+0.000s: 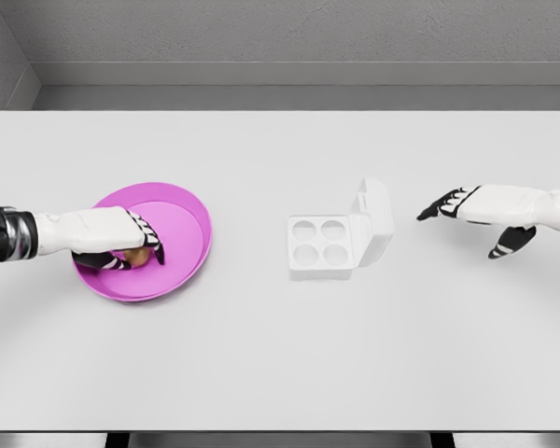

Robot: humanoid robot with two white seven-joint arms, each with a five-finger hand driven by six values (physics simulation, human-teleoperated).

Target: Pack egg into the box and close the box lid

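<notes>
No legible text, label, brand, number or sign appeared on any surface in the head view; the white box (338, 238), the pink plate (182, 210) and the table (280, 355) bore no readable markings.

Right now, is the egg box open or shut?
Open. The box shows four empty cups, and its lid stands tilted up at the right side.

Bowl (182, 210) on table (280, 355) left; box (322, 247) right of it.
</notes>
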